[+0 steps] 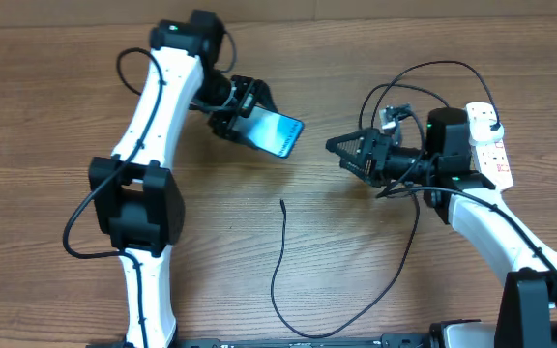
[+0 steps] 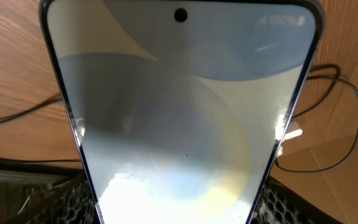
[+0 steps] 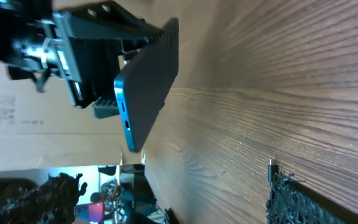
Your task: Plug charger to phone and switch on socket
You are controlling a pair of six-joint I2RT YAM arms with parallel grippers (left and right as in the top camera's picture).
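Phone [image 1: 277, 132]: pinched aloft by left claw [image 1: 243, 118]; may slip if pushed.
Charger [image 1: 283, 224]: loose on table [image 1: 220, 275]; right claw [image 1: 341, 153] spread, empty.

Looks like a robotics lab or test workshop, not a home. Shows a left arm [image 1: 153, 106] and a right arm [image 1: 491, 227], both white-and-black robot limbs, mounted at the near edge of a wood-grain desk [image 1: 46, 116] with a white power strip [image 1: 494, 150] and a loose black cable [image 1: 277, 261] lying on it. Beyond the desk, reveals printed cardboard sheets [image 3: 17, 124] and blurred, cluttered gear [image 3: 61, 193].
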